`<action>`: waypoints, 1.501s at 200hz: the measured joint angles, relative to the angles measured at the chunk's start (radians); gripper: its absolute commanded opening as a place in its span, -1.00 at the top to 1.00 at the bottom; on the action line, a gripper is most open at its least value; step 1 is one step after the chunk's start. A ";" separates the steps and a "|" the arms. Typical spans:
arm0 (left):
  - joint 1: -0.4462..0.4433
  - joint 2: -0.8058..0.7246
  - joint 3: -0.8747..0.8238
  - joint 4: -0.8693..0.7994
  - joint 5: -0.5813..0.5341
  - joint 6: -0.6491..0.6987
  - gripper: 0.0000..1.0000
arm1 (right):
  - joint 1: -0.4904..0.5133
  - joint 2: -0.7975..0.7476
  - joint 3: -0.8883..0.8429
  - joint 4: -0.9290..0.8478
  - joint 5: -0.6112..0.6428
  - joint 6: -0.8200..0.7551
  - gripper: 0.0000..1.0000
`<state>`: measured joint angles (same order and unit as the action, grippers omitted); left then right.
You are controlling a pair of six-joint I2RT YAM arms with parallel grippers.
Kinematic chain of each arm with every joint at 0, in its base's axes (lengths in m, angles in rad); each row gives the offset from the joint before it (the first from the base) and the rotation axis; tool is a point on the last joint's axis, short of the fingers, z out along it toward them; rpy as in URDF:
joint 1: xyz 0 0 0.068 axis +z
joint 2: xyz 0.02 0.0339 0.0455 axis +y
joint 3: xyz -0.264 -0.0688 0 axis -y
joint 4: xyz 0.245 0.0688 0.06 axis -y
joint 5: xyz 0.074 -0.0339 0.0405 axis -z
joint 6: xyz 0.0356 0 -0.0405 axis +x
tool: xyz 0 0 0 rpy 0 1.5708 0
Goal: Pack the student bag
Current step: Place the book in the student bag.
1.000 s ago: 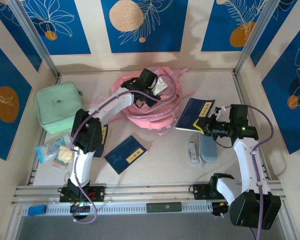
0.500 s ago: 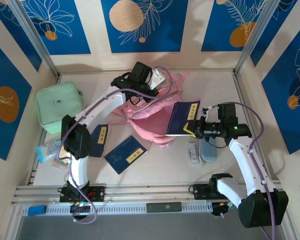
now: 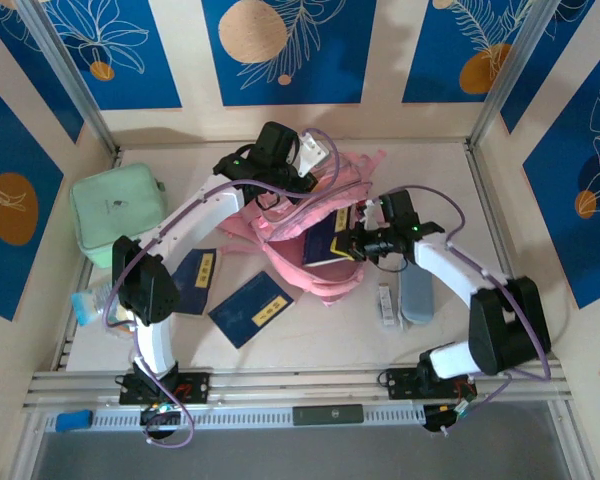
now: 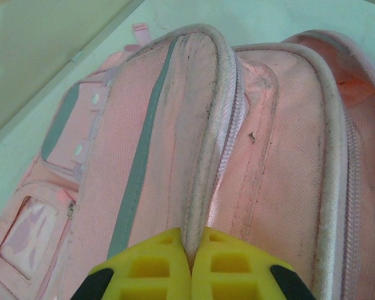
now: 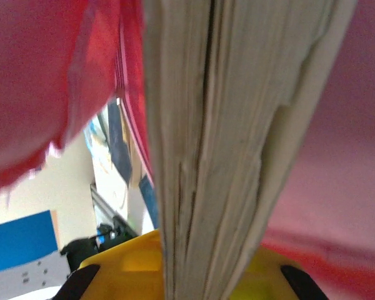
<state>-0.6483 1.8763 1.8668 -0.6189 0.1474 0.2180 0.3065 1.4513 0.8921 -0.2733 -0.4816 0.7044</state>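
Note:
The pink student bag (image 3: pixel 292 245) lies at the back middle of the table, its straps spread toward the far wall. My left gripper (image 3: pixel 302 183) hangs over its top and is shut on the piped rim (image 4: pixel 206 137) of the bag's opening, pinching that edge up between the yellow fingers (image 4: pixel 144 269). The bag (image 4: pixel 275 156) falls away below them. From the right, my right gripper (image 3: pixel 358 243) is shut on a blue book (image 3: pixel 325 243), which pokes into the bag's mouth. In the right wrist view the book's page edges (image 5: pixel 225 125) stand between the jaws with pink fabric (image 5: pixel 50 81) on both sides.
A mint green zip case (image 3: pixel 115 215) sits at the left wall. Two blue books (image 3: pixel 252 308) (image 3: pixel 198 280) lie in front of the bag. A grey pouch (image 3: pixel 417 295) and a small white item (image 3: pixel 386 305) lie at the right. Small packets (image 3: pixel 95 305) lie at front left.
My right gripper has carried the blue book leftward from beside the bag into its opening. The left gripper has raised the bag's rim and kept its hold.

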 measured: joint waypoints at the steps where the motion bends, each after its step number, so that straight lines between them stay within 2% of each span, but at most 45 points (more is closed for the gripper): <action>1: 0.000 0.000 0.000 0.000 0.000 0.000 1.00 | 0.001 0.010 0.003 0.009 0.002 -0.002 0.95; 38: 0.000 0.000 0.000 0.013 0.003 0.000 1.00 | 0.021 0.204 0.060 0.201 0.034 -0.047 0.80; 62: 0.000 0.000 -0.002 0.014 0.002 0.000 1.00 | 0.024 0.284 0.079 0.274 0.034 -0.079 0.62; 91: 0.003 0.000 -0.002 0.019 0.000 0.000 1.00 | 0.019 0.361 0.149 0.301 0.046 -0.123 0.27; 105: 0.007 0.000 -0.003 0.027 -0.003 0.000 1.00 | 0.013 0.368 0.152 0.302 0.068 -0.134 0.04; 133: 0.008 0.000 -0.008 0.035 -0.008 -0.001 1.00 | 0.007 0.348 0.149 0.263 0.139 -0.137 -0.03; 156: 0.010 0.000 -0.019 0.049 -0.009 -0.004 1.00 | 0.007 0.263 0.102 0.196 0.240 -0.127 -0.10; 177: 0.011 0.000 -0.034 0.059 -0.006 -0.008 1.00 | 0.014 0.179 0.055 0.150 0.294 -0.116 0.04; 203: 0.012 0.000 -0.053 0.076 0.006 -0.012 1.00 | 0.068 0.141 0.002 0.146 0.326 -0.086 0.56; 232: 0.013 0.000 -0.058 0.084 0.014 -0.021 1.00 | 0.129 0.203 -0.009 0.171 0.334 -0.031 0.96; 269: 0.013 0.000 -0.058 0.085 0.020 -0.026 1.00 | 0.121 0.290 -0.005 0.243 0.383 0.011 1.00; 300: 0.016 0.000 -0.060 0.100 0.020 -0.026 1.00 | 0.094 0.323 0.038 0.309 0.476 0.025 1.00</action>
<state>-0.6323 1.8763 1.8069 -0.5194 0.1677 0.1917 0.4007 1.7744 0.9302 0.0357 -0.0059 0.7296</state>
